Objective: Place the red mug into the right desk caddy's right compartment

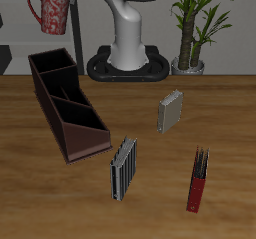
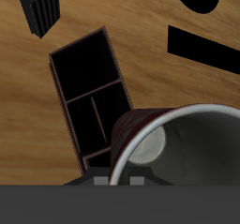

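Wood-grain table [image 1: 220,113] stretches beneath a Franka arm [image 1: 128,28], a potted plant [image 1: 195,28] standing at the back. High above the surface, the red mug [image 1: 52,10] hangs in the air, its grey-white inside filling much of the wrist view, where the gripper [image 2: 120,181] is clenched on its rim. Below it lies the right desk caddy [image 1: 65,103], dark and open-topped, the tall-walled right compartment [image 1: 52,65] at its far end. A grey ribbed block, a plain beige one and a slim red book [image 1: 198,181] stand apart nearer the front.
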You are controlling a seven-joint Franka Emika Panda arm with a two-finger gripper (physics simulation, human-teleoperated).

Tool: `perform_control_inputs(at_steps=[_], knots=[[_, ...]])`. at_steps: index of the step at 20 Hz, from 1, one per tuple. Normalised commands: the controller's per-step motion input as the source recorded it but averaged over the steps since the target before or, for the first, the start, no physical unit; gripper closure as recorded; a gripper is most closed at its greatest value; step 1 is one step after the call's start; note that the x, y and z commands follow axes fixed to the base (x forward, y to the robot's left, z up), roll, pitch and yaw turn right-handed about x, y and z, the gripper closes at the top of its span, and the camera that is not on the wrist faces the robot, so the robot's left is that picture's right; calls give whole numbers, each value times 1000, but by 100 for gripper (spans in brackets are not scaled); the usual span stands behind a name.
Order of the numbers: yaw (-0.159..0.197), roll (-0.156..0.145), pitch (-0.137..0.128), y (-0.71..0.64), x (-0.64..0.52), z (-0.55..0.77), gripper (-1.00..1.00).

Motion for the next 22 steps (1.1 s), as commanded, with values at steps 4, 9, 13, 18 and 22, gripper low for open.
perform_control_inputs(at_steps=[4,9,13,18,22], knots=[[-17,-19,-18,-277,-126,52,100],[9,-31,-34,-239,-189,9,100],[-12,-31,0,-159,-130,-92,100],[-21,-30,-23,-47,-196,24,100],[7,3,-33,14,-137,60,100]])
